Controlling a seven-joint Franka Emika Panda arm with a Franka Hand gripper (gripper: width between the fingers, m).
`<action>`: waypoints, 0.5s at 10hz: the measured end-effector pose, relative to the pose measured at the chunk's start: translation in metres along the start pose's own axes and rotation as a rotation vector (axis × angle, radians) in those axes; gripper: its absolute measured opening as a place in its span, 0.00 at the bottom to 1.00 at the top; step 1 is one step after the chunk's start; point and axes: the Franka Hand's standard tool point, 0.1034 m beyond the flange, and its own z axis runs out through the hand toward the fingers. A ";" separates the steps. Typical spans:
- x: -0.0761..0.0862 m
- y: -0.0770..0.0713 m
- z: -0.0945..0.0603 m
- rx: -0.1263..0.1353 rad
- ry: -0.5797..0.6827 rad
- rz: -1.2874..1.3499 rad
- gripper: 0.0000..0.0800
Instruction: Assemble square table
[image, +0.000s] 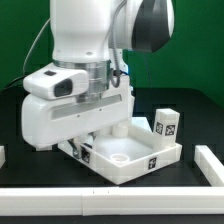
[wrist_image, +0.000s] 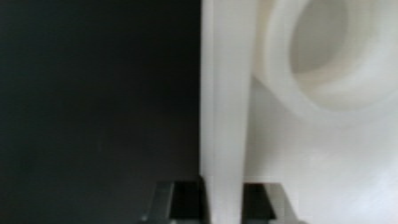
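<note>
The square table's top (image: 150, 152) lies on the black surface as a flat white piece with a raised rim and round corner sockets (image: 120, 158). My gripper (image: 95, 133) comes down on its rim at the exterior view's left, largely hidden by the white hand. In the wrist view the gripper (wrist_image: 221, 205) is shut on the top's thin white rim (wrist_image: 228, 100). A dark finger (wrist_image: 183, 202) shows on each side of that rim. A round socket (wrist_image: 347, 60) curves beside it. One short white leg (image: 167, 123) with black-and-white tags stands upright in the top's right corner.
A long white rail (image: 110, 195) edges the black surface along the front and turns up the exterior view's right (image: 212, 165). A small white piece (image: 2, 155) shows at the left edge. A green backdrop stands behind the arm.
</note>
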 end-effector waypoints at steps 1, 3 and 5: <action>0.018 0.004 -0.004 0.006 0.020 -0.163 0.07; 0.021 0.007 -0.001 0.010 0.029 -0.312 0.07; 0.016 0.010 0.000 0.003 0.007 -0.402 0.07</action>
